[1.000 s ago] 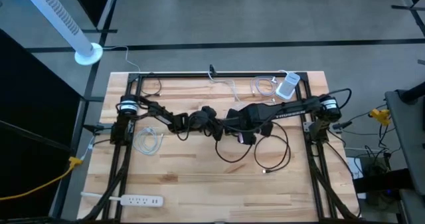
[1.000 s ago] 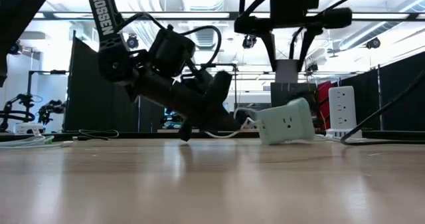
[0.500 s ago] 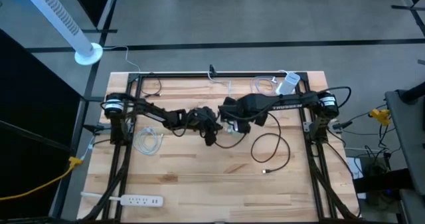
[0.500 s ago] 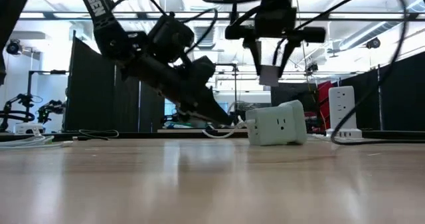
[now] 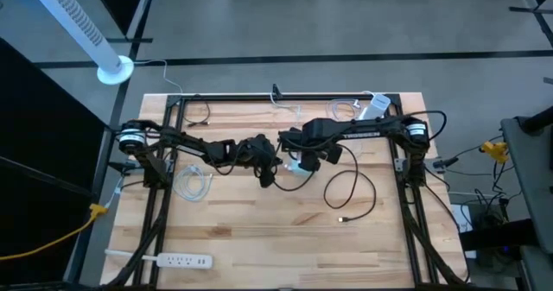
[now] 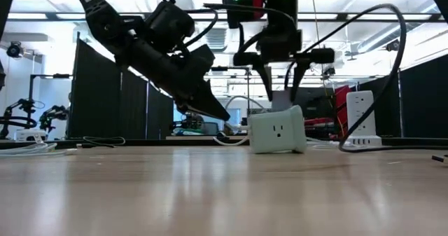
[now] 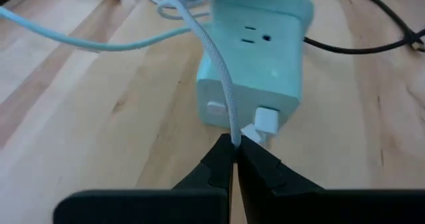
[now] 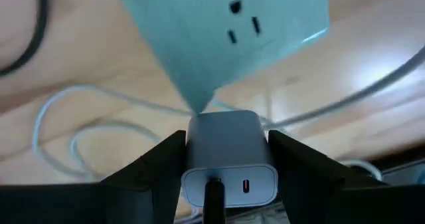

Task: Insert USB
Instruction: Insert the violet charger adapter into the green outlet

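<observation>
A pale green power cube (image 7: 255,58) stands on the table's middle (image 6: 276,129), an outlet facing the near edge. My left gripper (image 7: 234,159) sits just left of it, shut on a white braided cable (image 7: 219,64) whose white plug (image 7: 265,121) lies at the cube's side next to a port. My right gripper (image 8: 229,141) hovers over the cube (image 8: 226,31), holding a grey charger block (image 8: 229,154) with a black cable (image 8: 212,197) in it. Whether the block touches the cube, I cannot tell. My left gripper pinches the white braided cable a short way behind its plug (image 7: 234,136), at the fingertips, slanting down from the table's left. The plug end stands off the table at the cube's side; the rest of the cable arcs up over the cube. My right gripper pinches the grey charger block by its two side faces (image 8: 192,151), one finger on each, coming from above and pointing down. The block is lifted clear of the table, its end with the port (image 8: 247,184) and black cable turned toward the wrist.
A black cable (image 5: 350,192) loops across the boards right of the cube. A white coiled cable (image 5: 194,183) lies at the left, a white power strip (image 5: 168,259) at the near left corner, and a white charger (image 5: 373,108) with cables at the far right corner.
My right gripper has carried the charger block toward the table's left and a little toward the far edge, dragging the black cable loop along. The green cube has slid left with it and gone from tilted to upright. My left gripper has drawn back left and risen slightly.
</observation>
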Controlling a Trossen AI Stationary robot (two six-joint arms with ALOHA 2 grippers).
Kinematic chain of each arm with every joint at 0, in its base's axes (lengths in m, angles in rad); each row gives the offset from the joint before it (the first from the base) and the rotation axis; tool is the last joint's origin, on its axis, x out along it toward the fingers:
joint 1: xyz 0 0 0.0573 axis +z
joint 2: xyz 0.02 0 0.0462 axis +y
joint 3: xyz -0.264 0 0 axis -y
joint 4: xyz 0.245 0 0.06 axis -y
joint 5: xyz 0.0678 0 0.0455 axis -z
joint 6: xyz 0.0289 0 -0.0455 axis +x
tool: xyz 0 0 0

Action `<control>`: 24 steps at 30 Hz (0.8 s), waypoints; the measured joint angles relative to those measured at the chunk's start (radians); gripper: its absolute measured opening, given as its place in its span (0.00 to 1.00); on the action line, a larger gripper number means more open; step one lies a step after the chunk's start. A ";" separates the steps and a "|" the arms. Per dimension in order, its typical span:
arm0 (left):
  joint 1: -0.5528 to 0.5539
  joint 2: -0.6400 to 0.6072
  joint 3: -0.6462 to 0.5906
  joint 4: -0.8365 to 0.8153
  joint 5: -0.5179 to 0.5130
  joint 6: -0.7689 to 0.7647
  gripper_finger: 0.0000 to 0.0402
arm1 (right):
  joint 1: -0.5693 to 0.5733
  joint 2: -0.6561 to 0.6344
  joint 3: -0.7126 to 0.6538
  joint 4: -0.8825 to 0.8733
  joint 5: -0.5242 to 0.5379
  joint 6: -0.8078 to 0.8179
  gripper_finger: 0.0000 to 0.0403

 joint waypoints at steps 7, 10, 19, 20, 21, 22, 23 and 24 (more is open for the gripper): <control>0.000 0.023 -0.002 0.002 -0.133 -0.011 0.00 | 0.008 0.025 0.000 0.014 -0.054 0.011 0.47; 0.008 0.032 -0.002 0.004 -0.204 -0.026 0.01 | 0.030 0.024 0.000 0.006 -0.086 0.031 0.47; 0.018 0.077 -0.002 0.114 -0.201 -0.003 0.01 | 0.130 -0.004 0.008 -0.031 -0.091 0.056 0.47; 0.019 0.083 -0.002 0.144 -0.184 0.004 0.01 | 0.135 -0.007 0.014 -0.034 -0.090 0.068 0.47; 0.019 0.090 -0.002 0.181 -0.162 0.010 0.01 | 0.138 -0.012 0.018 -0.034 -0.091 0.084 0.47; 0.018 0.100 -0.002 0.219 -0.140 0.016 0.01 | 0.140 -0.014 0.024 -0.036 -0.092 0.100 0.47; 0.018 0.111 -0.002 0.262 -0.120 0.022 0.01 | 0.141 -0.014 0.032 -0.038 -0.092 0.113 0.47; 0.018 0.122 -0.002 0.297 -0.101 0.026 0.01 | 0.141 -0.015 0.043 -0.042 -0.092 0.130 0.47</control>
